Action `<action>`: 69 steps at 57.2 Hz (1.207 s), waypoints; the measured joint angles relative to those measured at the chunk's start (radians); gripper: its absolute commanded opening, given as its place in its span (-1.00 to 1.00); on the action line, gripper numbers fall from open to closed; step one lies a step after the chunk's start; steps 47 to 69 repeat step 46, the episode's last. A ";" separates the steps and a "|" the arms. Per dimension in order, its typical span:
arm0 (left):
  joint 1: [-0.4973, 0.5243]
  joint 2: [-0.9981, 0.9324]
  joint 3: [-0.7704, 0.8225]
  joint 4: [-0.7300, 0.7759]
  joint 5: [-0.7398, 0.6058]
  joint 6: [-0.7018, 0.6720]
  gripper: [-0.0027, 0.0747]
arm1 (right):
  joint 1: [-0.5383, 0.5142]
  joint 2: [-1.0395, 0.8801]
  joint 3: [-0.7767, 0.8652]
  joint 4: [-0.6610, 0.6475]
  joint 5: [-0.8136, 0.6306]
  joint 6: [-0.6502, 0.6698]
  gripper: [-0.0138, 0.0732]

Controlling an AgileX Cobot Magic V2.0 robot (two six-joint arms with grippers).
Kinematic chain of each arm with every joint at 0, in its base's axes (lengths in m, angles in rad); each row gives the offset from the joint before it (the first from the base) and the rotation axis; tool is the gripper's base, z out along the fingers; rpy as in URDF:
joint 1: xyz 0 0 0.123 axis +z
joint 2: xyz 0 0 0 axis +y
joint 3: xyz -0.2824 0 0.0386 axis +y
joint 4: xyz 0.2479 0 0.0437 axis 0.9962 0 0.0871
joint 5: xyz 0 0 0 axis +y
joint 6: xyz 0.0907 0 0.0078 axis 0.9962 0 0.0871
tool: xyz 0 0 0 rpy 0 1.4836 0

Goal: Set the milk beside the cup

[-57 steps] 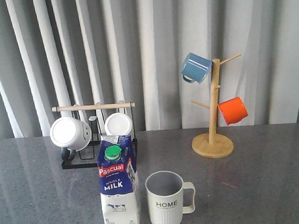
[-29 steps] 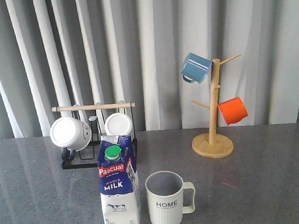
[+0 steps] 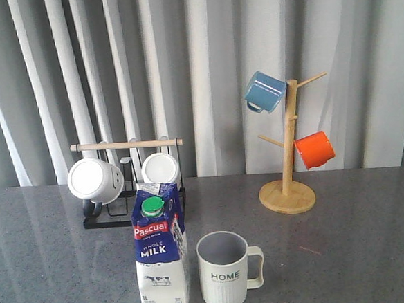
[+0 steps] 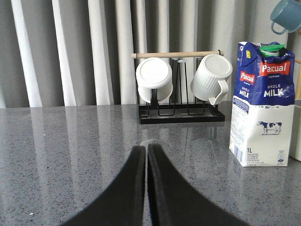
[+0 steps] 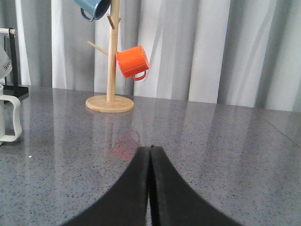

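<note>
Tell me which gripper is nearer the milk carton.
Left, as far as I can judge. The left gripper, shut, has the milk carton close ahead to one side. The right gripper, shut, faces the mug tree; no carton shows in its view.

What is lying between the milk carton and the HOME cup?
Nothing. In the front view only a narrow strip of bare table separates the milk carton from the HOME cup.

1. one milk carton (image 3: 160, 251)
2. one smooth "home" mug (image 3: 228, 270)
3. two white mugs (image 3: 95, 180) (image 3: 161, 169) on one black rack (image 3: 134, 215)
4. one blue mug (image 3: 264, 91), one orange mug (image 3: 314, 149), one wooden mug tree (image 3: 288, 187)
</note>
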 measured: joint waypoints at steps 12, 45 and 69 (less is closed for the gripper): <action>0.000 0.000 0.000 0.000 0.000 0.000 -0.95 | 0.000 0.000 0.000 0.010 0.003 0.004 -0.70; 0.000 0.000 0.000 0.000 0.000 0.000 -0.95 | 0.000 0.000 0.000 0.035 0.006 0.009 -0.70; 0.000 0.000 0.000 0.000 0.000 0.000 -0.95 | 0.000 0.000 0.000 0.035 0.006 0.010 -0.70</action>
